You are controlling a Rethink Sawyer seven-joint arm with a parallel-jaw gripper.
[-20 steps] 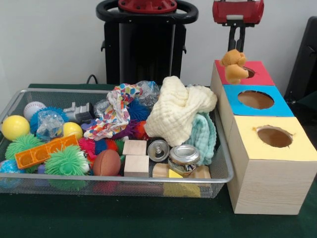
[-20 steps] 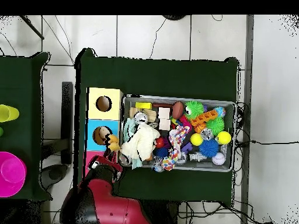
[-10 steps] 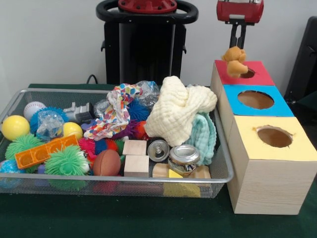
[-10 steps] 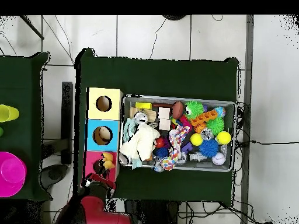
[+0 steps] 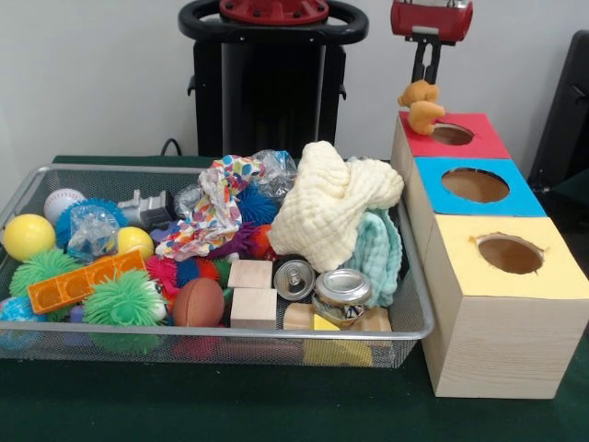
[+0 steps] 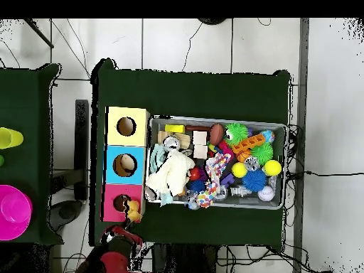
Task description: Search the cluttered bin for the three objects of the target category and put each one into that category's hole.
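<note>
Now the gripper (image 5: 426, 75), fingers clenched on the orange plush toy (image 5: 421, 105), is drifting off the red hole (image 5: 453, 134), which lies beside them, toy unreleased.

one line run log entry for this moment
gripper: shut on orange plush toy | position: above corner of red box, beside its hole | blue hole, yellow hole: open | bin: cluttered

Cluttered bin (image 5: 416, 324) left of 3 boxes (image 5: 502, 304) in 1 row.
</note>
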